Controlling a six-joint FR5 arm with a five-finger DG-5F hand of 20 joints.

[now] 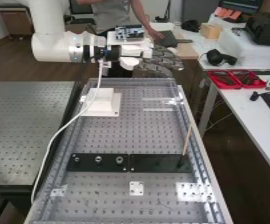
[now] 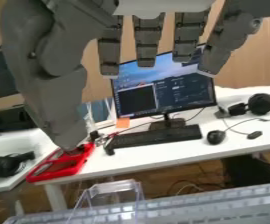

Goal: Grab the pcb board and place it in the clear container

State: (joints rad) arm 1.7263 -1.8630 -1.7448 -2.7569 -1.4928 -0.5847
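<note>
The hand [image 1: 160, 61] is above the far end of the bench in the high view, with partly curled fingers and nothing visibly held. In the wrist view the hand [image 2: 59, 102] shows a dark thumb apart from its partly curled fingers. A clear container [image 2: 112, 187] stands at the bench's edge; in the high view, faint bright edges of the clear container [image 1: 175, 101] lie at the far right of the perforated top. I cannot tell for certain which thing is the pcb board; a small pale plate with holes [image 1: 137, 188] lies near the bench's near end.
A white block on a square base [image 1: 102, 104] stands far left on the bench. Two black plates [image 1: 96, 162] lie across the middle, with a thin stick [image 1: 187, 141] upright at the right. Red trays [image 1: 235, 79] rest on the side table. A white cable hangs along the left.
</note>
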